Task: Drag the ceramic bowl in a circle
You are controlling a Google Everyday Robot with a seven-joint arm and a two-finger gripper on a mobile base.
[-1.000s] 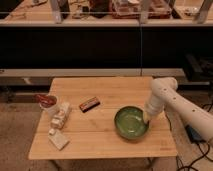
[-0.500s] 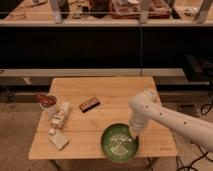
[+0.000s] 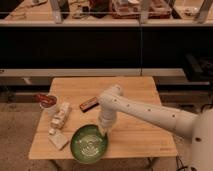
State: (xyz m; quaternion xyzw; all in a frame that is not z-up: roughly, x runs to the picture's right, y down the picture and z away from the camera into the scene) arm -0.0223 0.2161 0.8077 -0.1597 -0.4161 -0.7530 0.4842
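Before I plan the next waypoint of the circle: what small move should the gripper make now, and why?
Probably sweep the ceramic bowl away from the front edge, curving back toward mid-table. The gripper is shut on the bowl's right rim, and the bowl sits at the wooden table's front edge, apparently slightly overhanging it. The white packet lies just left, so further leftward travel risks a bump.

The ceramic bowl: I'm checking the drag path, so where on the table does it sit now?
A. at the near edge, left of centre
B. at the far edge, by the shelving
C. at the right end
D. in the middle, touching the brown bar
A: the ceramic bowl lies at the wooden table's near edge, left of centre, with the gripper shut at its right rim.
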